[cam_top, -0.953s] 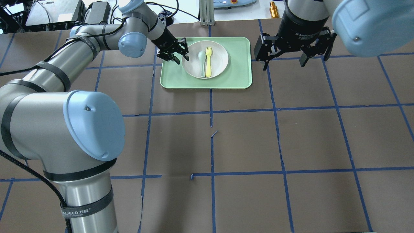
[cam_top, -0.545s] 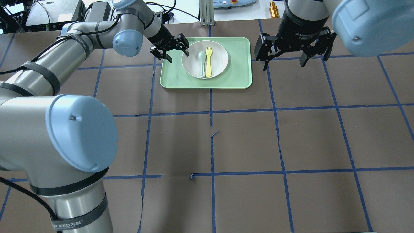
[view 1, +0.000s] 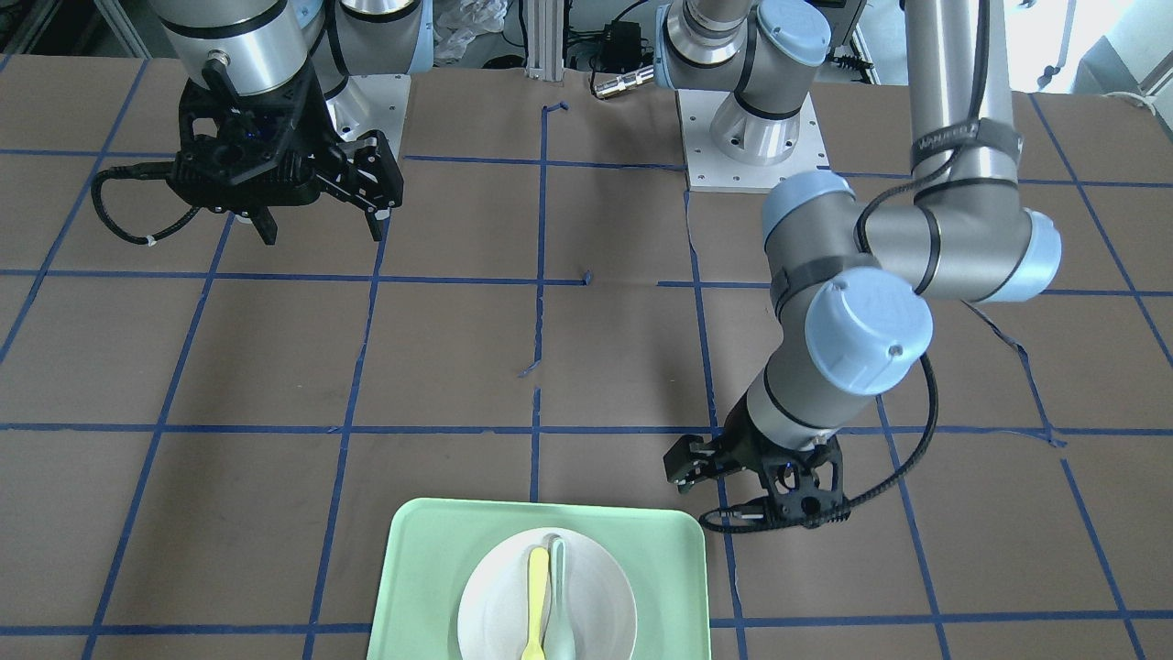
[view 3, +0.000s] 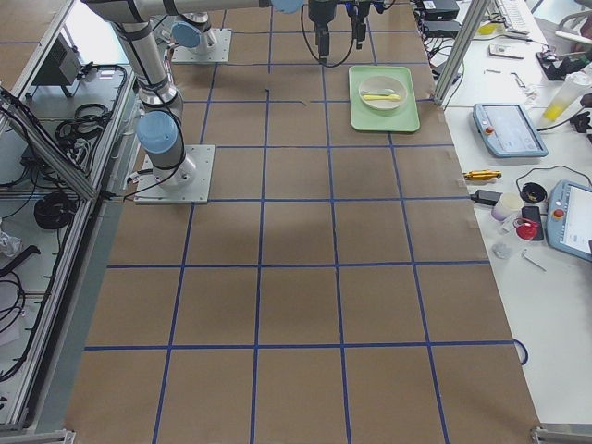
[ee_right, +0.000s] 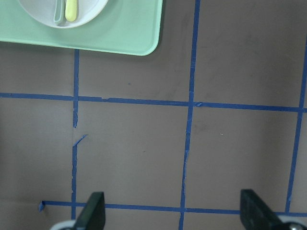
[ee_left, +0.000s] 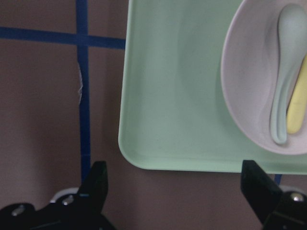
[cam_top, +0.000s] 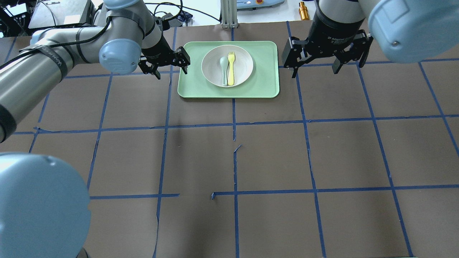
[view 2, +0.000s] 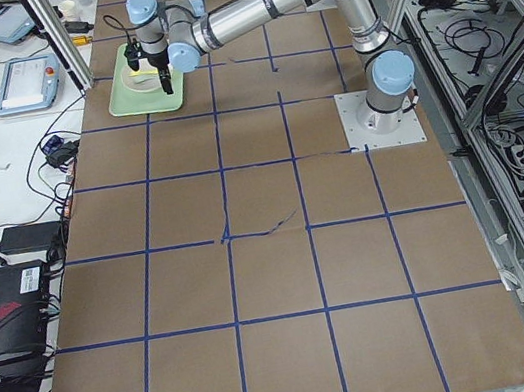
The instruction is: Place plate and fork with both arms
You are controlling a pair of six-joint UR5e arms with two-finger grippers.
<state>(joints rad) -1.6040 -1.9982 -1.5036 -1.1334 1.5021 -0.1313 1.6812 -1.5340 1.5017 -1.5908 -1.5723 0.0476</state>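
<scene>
The off-white plate (cam_top: 243, 64) sits in the middle of the light-green tray (cam_top: 193, 86) at the far centre of the table. The pale-yellow fork (cam_top: 231, 68) lies in the plate, next to a grey-green spoon (cam_top: 224, 68). My left gripper (cam_top: 171, 67) is open and empty, just off the tray's left edge. In the left wrist view the tray's corner (ee_left: 177, 96), plate (ee_left: 244, 86) and fork (ee_left: 297, 110) show beyond the open fingers. My right gripper (cam_top: 315, 68) is open and empty, to the right of the tray and above the table.
Brown paper with blue tape lines covers the table (cam_top: 272, 154). A gold cylinder (cam_top: 303, 10) and cables lie beyond the far edge. The arm bases (view 1: 753, 137) stand at the robot's side of the table.
My left gripper has drawn back to the left, from the plate's left rim to just off the tray's left edge, and opened wide. The right arm, plate and fork have not moved.
</scene>
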